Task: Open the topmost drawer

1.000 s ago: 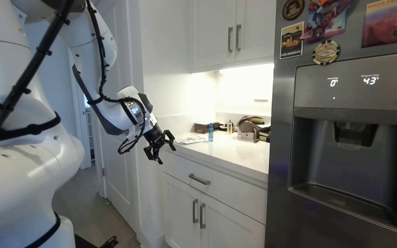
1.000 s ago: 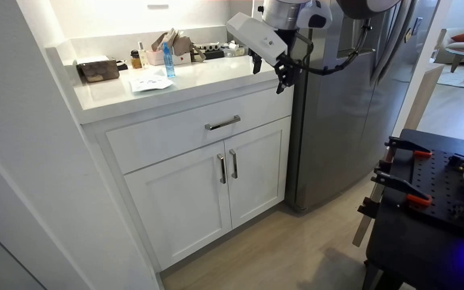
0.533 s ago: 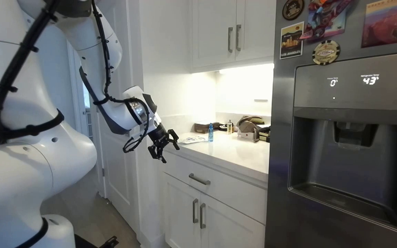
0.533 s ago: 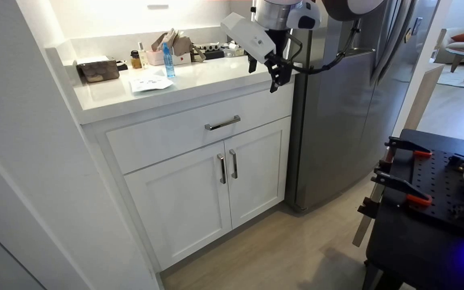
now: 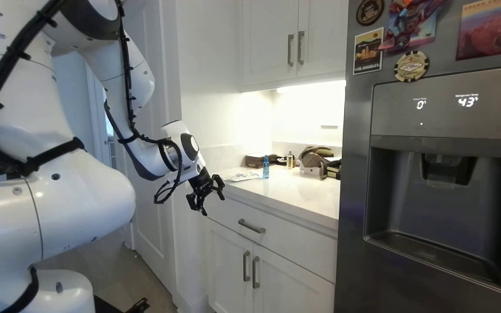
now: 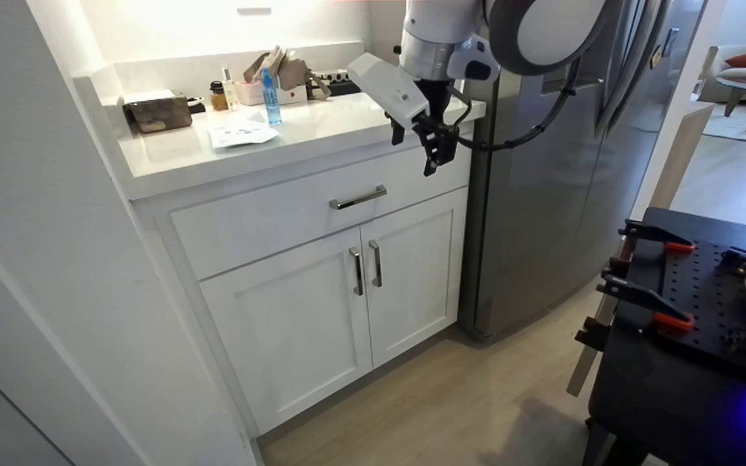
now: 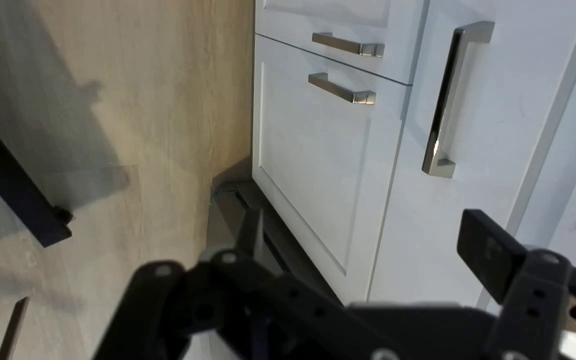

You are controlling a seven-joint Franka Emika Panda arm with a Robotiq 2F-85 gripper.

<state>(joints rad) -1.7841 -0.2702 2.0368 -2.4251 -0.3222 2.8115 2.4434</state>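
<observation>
Sitting closed beneath the countertop (image 6: 334,120), the topmost drawer (image 6: 311,210) is white and flat-fronted, with a silver bar handle (image 6: 358,198). Jaws spread wide, the gripper (image 7: 363,232) hangs lower than a moment ago.

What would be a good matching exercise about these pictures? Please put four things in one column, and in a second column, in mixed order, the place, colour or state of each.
Things
1. gripper
2. drawer
3. blue bottle
4. fridge

Place, colour or state
A. upright on the counter
B. grey, with a lit display
C. shut, under the counter
D. open and holding nothing

Pairs: 1-D, 2-C, 3-A, 4-B
</observation>
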